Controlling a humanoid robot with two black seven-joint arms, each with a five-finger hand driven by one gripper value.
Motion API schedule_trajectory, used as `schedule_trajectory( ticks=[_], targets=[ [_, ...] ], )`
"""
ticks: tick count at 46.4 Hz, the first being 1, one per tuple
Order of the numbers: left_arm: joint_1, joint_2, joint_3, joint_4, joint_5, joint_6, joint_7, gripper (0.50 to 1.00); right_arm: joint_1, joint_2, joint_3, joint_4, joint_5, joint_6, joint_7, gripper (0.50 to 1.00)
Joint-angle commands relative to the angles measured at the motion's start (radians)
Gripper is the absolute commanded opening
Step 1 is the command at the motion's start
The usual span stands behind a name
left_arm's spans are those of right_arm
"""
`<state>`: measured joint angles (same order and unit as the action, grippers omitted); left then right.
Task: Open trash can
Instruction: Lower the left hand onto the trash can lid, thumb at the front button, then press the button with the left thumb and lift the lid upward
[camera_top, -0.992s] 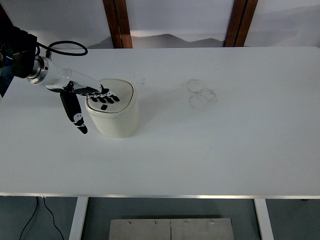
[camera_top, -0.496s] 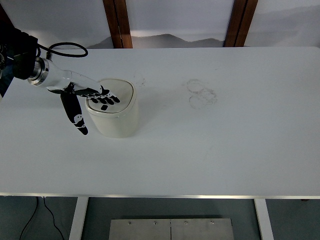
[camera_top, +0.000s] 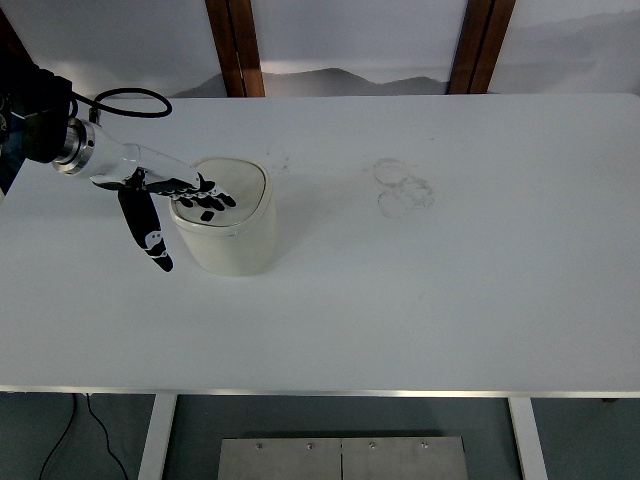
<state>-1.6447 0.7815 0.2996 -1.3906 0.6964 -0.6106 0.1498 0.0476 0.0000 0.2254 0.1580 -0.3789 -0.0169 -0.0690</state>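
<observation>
A small cream trash can (camera_top: 230, 222) stands on the white table (camera_top: 420, 300), left of centre, with its lid down. My left hand (camera_top: 180, 200) reaches in from the upper left. Its black fingers (camera_top: 205, 195) lie flat and spread over the left part of the lid. The thumb (camera_top: 148, 232) points down beside the can's left wall. Nothing is held. The right arm does not show.
Faint ring marks (camera_top: 403, 186) stain the table right of the can. A black cable (camera_top: 130, 97) loops behind my left wrist. Two wooden posts (camera_top: 236, 45) rise beyond the far edge. Under the near edge lies a metal plate (camera_top: 340, 457).
The left hand has drifted slightly left and toward the near edge, its fingers staying on the lid. The can's lid has not moved.
</observation>
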Motion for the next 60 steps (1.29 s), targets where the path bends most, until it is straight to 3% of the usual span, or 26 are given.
schedule_trajectory(
  ticks=[1, 29, 46, 60],
  targets=[
    [-0.003, 0.002, 0.000, -0.001, 0.000, 0.000, 0.001, 1.000, 0.000, 0.000, 0.000, 0.000, 0.000, 0.000, 0.000, 0.995],
    [-0.072, 0.030, -0.007, 0.002, -0.034, 0.000, 0.001, 1.000, 0.005, 0.000, -0.001, 0.000, 0.000, 0.000, -0.002, 0.995],
    [-0.204, 0.025, -0.008, 0.013, -0.155, 0.000, -0.001, 1.000, 0.006, 0.000, -0.001, 0.000, 0.000, 0.000, -0.002, 0.995],
    [-0.239, 0.001, -0.020, 0.100, -0.290, 0.000, -0.001, 1.000, 0.005, 0.000, -0.003, 0.002, 0.000, 0.000, 0.000, 0.995]
  ],
)
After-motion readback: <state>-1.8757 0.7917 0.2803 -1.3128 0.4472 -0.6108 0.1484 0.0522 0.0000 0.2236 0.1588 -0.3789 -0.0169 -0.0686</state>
